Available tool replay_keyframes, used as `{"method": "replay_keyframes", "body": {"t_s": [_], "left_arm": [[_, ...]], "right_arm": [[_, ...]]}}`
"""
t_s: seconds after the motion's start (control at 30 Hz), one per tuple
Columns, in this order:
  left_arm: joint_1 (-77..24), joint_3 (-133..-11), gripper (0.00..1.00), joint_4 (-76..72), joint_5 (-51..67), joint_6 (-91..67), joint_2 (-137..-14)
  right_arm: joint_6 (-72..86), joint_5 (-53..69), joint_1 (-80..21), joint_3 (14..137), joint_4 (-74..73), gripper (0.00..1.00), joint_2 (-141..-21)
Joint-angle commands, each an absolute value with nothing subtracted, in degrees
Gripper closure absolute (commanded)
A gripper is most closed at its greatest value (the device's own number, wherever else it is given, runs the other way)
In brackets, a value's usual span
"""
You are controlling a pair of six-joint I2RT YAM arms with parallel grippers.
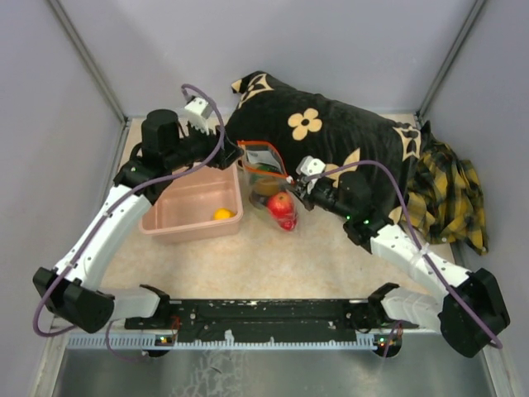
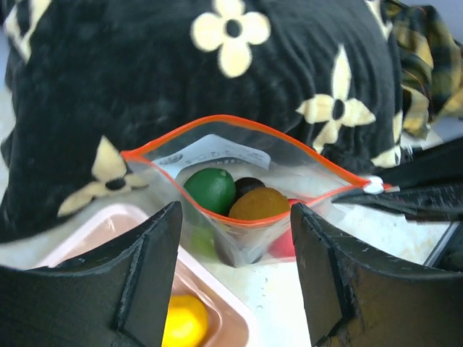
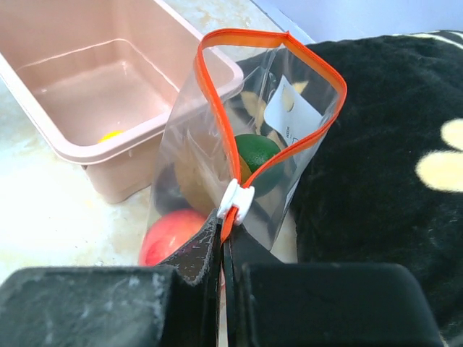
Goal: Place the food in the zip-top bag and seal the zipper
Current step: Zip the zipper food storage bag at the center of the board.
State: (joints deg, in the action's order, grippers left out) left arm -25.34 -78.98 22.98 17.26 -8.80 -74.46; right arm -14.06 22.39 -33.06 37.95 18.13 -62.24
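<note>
The zip-top bag (image 2: 239, 238) stands upright beside the tub, leaning on a black cushion, its mouth gaping. Its orange zipper (image 2: 217, 121) forms an open loop. Inside lie food pieces: a green one (image 2: 210, 189), a brown-orange one (image 2: 259, 204), a dark one (image 2: 249, 186) and a red one (image 1: 281, 204). A yellow piece (image 2: 184, 322) lies in the pink tub. My left gripper (image 2: 235, 217) is open and empty, just short of the bag's mouth. My right gripper (image 3: 226, 242) is shut on the zipper's end, right below the white slider (image 3: 236, 201).
The pink tub (image 1: 178, 223) sits left of the bag, its rim close to the left fingers. A black flowered cushion (image 1: 331, 132) fills the space behind the bag. A yellow plaid cloth (image 1: 450, 194) lies at the far right.
</note>
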Motion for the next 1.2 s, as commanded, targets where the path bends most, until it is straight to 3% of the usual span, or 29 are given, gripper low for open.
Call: {"method": "replay_keyframes", "body": {"t_s": [0.0,0.23,0.53,0.83,1.17], "left_arm": [[-25.2,-72.4,0.32,9.5,32.5,5.5,-72.2],[-25.5,-64.3,0.23,-6.1,49.2,16.9,-72.7],[-28.7,-69.6,0.25,0.6,61.3,36.1,-78.8],[-34.7,-79.4,0.29,16.2,60.4,50.5,-87.1],[-37.1,-80.9,0.37,17.3,61.7,51.6,-89.9]], "right_arm": [[-18.4,24.1,-32.1,42.3,15.6,1.0,-60.3],[-20.8,25.3,-32.0,43.5,11.9,1.0,-59.9],[-26.5,25.9,-32.1,45.8,6.2,1.0,-59.6],[-31.1,26.4,-32.1,48.3,1.4,1.0,-59.7],[-32.5,28.2,-32.1,48.9,1.1,1.0,-59.7]]}}
